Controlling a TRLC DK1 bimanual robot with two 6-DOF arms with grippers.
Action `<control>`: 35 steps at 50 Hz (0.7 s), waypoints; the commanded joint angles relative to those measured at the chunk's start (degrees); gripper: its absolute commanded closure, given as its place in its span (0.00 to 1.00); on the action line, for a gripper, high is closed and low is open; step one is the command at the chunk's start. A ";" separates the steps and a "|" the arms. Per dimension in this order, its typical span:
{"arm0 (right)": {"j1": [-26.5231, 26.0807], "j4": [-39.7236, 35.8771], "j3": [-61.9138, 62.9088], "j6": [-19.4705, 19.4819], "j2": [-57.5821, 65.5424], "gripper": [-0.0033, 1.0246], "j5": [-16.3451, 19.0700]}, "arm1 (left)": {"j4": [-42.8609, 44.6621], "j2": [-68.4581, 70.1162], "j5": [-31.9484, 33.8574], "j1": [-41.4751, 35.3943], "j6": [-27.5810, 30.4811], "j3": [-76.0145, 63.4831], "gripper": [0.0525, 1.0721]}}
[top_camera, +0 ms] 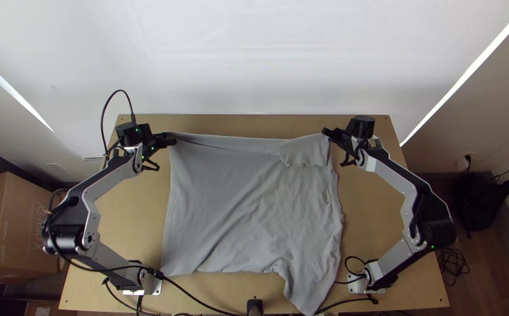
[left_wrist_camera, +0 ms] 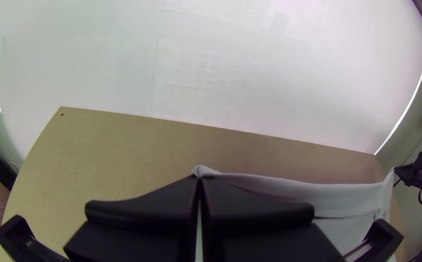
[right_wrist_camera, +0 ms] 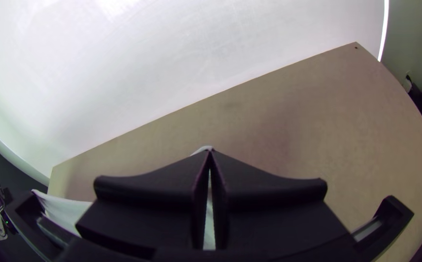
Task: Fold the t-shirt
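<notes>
Plainly, I have the T-shirt point(top_camera: 237, 205) by its far edge with both grippers. From the top view, it lies spread over the wooden table point(top_camera: 371, 222), one far corner in my left gripper point(top_camera: 173, 139), the other in my right gripper point(top_camera: 326, 133). The edge between them runs nearly straight, with a shallow crease just beneath it on the left. Near the right-hand corner, a small flap point(top_camera: 308, 153) is turned over onto the body of the cloth. Soft wrinkles cross the right half, and at the near side a narrower piece point(top_camera: 307, 289) trails down to the table's near edge, closer to my right arm's base than to my left's.

What the top view makes small, the left wrist view makes plain: my left gripper point(left_wrist_camera: 200, 178) is clenched on the cloth, a pale tuft point(left_wrist_camera: 204, 170) poking out past the tips. It also shows the border of the shirt lifted in a band toward my other gripper (a bit like a shallow curtain). In the right wrist view, my right gripper point(right_wrist_camera: 210, 151) pinches its corner, tips together, with a light scrap peeking beyond them and a pale strip showing through the slim gap farther back.
</notes>
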State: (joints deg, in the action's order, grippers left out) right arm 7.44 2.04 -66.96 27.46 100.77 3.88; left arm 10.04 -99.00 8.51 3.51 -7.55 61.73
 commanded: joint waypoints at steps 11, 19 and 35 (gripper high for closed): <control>-0.50 -1.87 -14.34 0.22 12.34 0.97 -0.80 | -0.90 -12.80 -1.39 1.59 -2.47 16.31 0.98; -0.85 -5.82 -23.30 0.13 18.76 0.97 -0.80 | -3.63 -18.16 -1.83 1.50 -3.61 22.64 0.98; -0.32 -15.93 -35.61 1.01 26.23 0.97 -0.72 | -13.38 -23.69 -1.92 1.41 -3.96 29.93 0.98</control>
State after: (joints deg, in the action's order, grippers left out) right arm 7.44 -13.15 -100.55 27.44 126.15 3.88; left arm -1.41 -121.60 7.44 4.03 -10.50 89.36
